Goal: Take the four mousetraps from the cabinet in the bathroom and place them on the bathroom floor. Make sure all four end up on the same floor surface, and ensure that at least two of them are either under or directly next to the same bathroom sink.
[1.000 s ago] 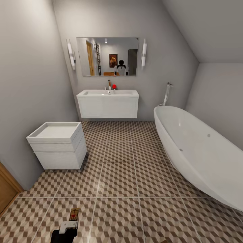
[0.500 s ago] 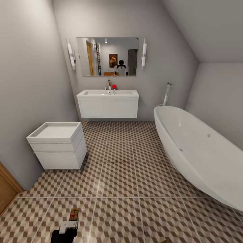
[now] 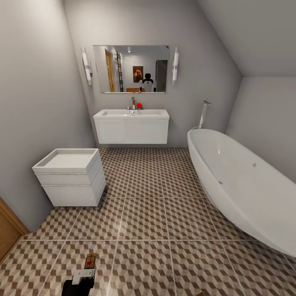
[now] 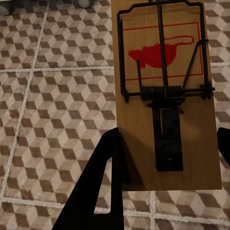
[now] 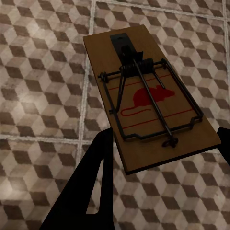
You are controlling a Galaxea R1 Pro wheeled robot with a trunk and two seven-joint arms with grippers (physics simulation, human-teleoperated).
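Observation:
My left gripper [image 3: 84,274] is at the bottom edge of the head view, shut on a mousetrap [image 3: 90,260], a small brown board with a red spot held above the bathroom floor [image 3: 144,213]. The left wrist view has that mousetrap [image 4: 165,96] between the black fingers [image 4: 103,182] of the left gripper [image 4: 167,136]. In the right wrist view my right gripper [image 5: 165,136] is shut on a second mousetrap [image 5: 148,100] over the tiles. The white sink [image 3: 131,123] hangs on the far wall, well ahead of both grippers. The cabinet is in view at the left.
A small white drawer unit [image 3: 72,176] stands against the left wall. A white oval bathtub [image 3: 242,185] fills the right side. An orange-brown wooden panel [image 3: 7,230] shows at the lower left edge. Open tiled floor runs between the unit and the tub up to the sink.

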